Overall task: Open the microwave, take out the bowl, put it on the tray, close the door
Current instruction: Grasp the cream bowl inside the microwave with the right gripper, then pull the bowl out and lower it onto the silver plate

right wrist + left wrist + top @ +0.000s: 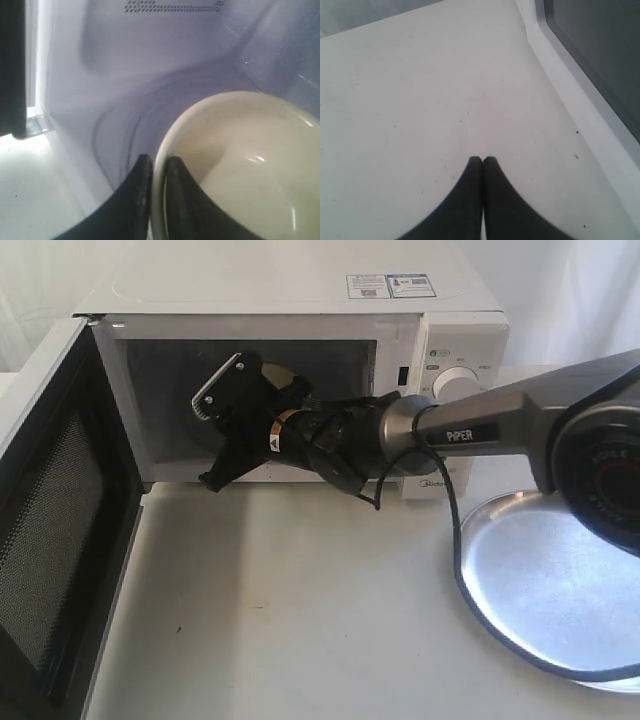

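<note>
The white microwave (300,300) stands at the back with its door (60,530) swung wide open to the left, dark mesh side showing. My right arm (470,425) reaches across into the cavity. In the right wrist view, my right gripper (159,162) is shut on the rim of the cream-white bowl (250,150), one finger inside and one outside. The bowl sits in the cavity; the arm hides it in the exterior view. The shiny silver tray (560,570) lies at the right. My left gripper (482,160) is shut on nothing, over the table beside the door (580,105).
A black cable (455,540) hangs from the right arm and crosses the tray's left rim. White tabletop (300,600) lies in front of the microwave, between the open door and the tray. The left arm does not show in the exterior view.
</note>
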Available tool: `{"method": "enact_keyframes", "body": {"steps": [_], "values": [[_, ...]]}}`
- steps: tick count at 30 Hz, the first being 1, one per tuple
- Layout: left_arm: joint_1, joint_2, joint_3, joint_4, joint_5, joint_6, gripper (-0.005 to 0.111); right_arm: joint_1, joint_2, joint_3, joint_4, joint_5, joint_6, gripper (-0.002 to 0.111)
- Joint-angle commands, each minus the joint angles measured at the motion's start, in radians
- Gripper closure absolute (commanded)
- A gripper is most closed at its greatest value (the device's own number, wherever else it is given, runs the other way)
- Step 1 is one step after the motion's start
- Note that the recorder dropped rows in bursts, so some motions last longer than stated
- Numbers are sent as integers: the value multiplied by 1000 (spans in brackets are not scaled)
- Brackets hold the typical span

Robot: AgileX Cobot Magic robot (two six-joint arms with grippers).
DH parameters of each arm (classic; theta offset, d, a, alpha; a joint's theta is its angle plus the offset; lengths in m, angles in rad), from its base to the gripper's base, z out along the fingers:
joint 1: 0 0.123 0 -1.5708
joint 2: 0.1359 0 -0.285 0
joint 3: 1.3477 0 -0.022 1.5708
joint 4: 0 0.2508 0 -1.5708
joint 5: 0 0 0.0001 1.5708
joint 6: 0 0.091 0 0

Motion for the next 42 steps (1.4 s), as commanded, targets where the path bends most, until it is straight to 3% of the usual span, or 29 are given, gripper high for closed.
{"method": "enact_keyframes", "body": {"steps": [1, 6, 14, 18, 22, 33, 42], "values": [[-1, -2, -2, -8, 1, -4, 107, 4, -2, -19, 13, 121, -5, 108], [-1, -2, -2, -8, 1, -4, 107, 38, -35, -19, -24, 223, -5, 108], [-1, -2, -2, -8, 1, -4, 107, 231, -261, 42, -93, 801, -129, 108], [-1, -2, -2, -8, 1, -4, 107, 251, -328, 92, -93, 1086, -116, 108], [-1, -2, -2, -8, 1, -4, 107, 251, -379, 192, -167, 1260, 11, 108], [-1, -2, -2, -8, 1, -4, 107, 240, -448, 460, -476, 1421, 406, 108], [-1, -2, -2, -8, 1, -4, 107, 171, -448, 541, -606, 1221, 546, 108]]}}
